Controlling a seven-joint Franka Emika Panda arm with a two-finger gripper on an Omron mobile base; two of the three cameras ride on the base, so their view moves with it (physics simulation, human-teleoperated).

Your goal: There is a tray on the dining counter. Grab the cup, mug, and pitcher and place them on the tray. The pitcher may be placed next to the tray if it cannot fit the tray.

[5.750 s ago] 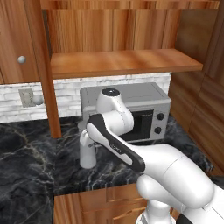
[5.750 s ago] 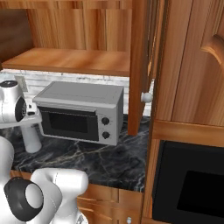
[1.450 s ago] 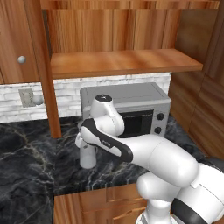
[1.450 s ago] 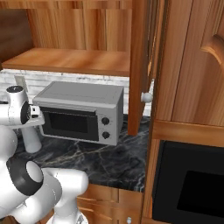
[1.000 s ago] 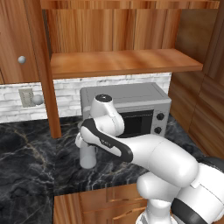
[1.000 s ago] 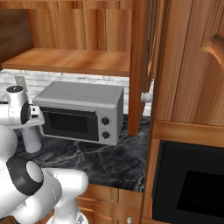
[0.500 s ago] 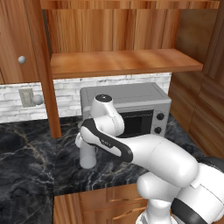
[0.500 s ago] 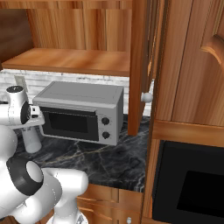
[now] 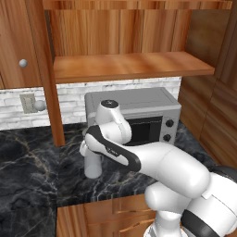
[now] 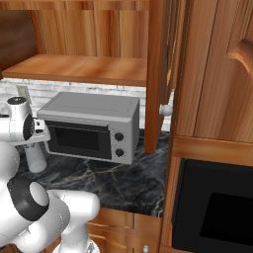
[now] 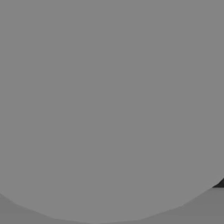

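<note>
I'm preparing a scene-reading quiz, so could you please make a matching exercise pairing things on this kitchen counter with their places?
Things:
1. pitcher
2. microwave
3. wall outlet
4. wooden shelf

Places:
A. on the white brick backsplash, at the left
B. above the microwave
C. standing on the black marble counter, left of the microwave
D. against the backsplash, under the shelf

Pairs: 1-C, 2-D, 3-A, 4-B

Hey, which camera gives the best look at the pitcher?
The left base view: the pitcher stands on the counter, its lower body plain, its top behind the arm. The right base view shows it small at the left edge. The hand view has a close grey surface.
</note>
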